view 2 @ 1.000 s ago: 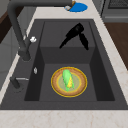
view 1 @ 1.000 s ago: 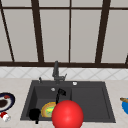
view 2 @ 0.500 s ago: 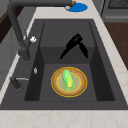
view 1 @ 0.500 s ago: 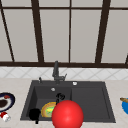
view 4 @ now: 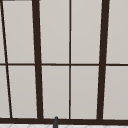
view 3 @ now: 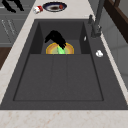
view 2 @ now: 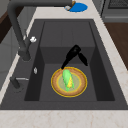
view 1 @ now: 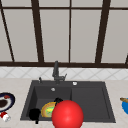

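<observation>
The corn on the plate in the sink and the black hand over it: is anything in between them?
Nothing. In the left side view the hand hangs just past the corn on its plate, fingers pointing down towards it; between them shows just the plate's rim.

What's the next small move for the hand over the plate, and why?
Probably ease the right hand down slightly and toward the corn. Its fingers are straight and point down at the corn's far end without seeming to touch it yet. The corn lies loose on the plate in the sink basin. The left hand hangs out in front of the counter.
</observation>
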Controlling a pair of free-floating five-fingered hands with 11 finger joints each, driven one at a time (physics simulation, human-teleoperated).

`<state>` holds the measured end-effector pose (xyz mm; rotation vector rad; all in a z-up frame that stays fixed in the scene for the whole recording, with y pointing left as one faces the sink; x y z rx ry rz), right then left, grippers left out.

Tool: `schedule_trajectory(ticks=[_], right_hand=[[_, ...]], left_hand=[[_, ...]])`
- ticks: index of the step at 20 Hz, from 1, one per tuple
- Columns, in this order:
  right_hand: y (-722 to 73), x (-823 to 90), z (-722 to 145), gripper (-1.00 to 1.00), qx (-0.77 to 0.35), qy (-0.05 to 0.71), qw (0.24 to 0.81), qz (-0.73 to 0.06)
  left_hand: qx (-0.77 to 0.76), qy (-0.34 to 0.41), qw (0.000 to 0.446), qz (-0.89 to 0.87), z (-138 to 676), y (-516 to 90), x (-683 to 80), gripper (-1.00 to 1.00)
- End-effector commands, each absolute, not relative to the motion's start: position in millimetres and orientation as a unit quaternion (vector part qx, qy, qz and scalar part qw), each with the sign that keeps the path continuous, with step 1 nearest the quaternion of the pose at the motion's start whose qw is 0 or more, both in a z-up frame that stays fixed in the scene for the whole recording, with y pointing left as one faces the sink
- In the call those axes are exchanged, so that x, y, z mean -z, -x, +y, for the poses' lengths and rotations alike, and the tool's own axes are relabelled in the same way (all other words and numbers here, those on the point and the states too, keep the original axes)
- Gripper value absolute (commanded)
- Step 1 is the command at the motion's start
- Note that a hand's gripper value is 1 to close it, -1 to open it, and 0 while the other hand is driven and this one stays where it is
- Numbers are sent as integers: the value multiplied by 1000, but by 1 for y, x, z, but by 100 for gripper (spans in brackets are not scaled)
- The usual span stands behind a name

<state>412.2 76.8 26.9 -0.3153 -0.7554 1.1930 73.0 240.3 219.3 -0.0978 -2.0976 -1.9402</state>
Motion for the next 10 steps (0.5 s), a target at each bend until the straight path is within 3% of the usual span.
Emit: schedule_trajectory(ticks=[1,10], right_hand=[[-427,-9,85,-100,-576,176,729,-326],[-437,15,84,-100,-590,204,707,-332]], left_hand=[[672,34,141,-726,240,-73,-219,0],[672,34,141,-726,240,-73,-219,0]])
